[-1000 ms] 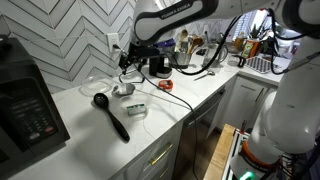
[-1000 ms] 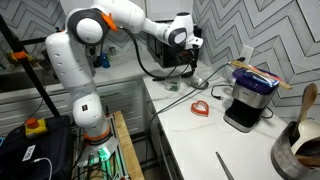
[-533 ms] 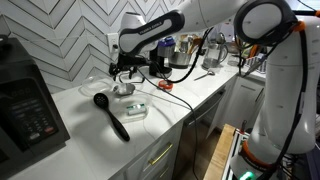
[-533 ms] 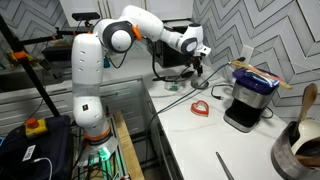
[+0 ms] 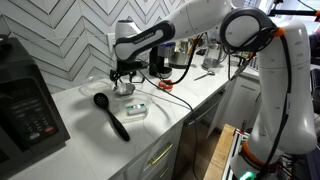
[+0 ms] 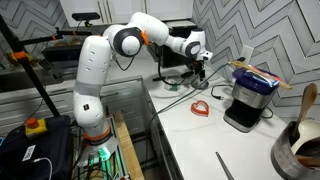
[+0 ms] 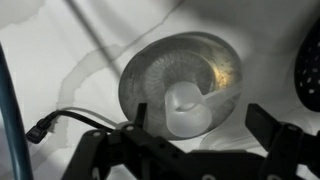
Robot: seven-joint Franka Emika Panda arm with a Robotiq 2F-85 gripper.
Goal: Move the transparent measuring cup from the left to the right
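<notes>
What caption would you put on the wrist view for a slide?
Open fingers hover above the transparent measuring cup in the metal bowl, a black cable lying beside it.

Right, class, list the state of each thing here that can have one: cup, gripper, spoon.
transparent measuring cup: in the metal bowl, not gripped.
gripper: open, fingers apart, above the cup.
black spoon: lying flat on the counter, untouched.
</notes>
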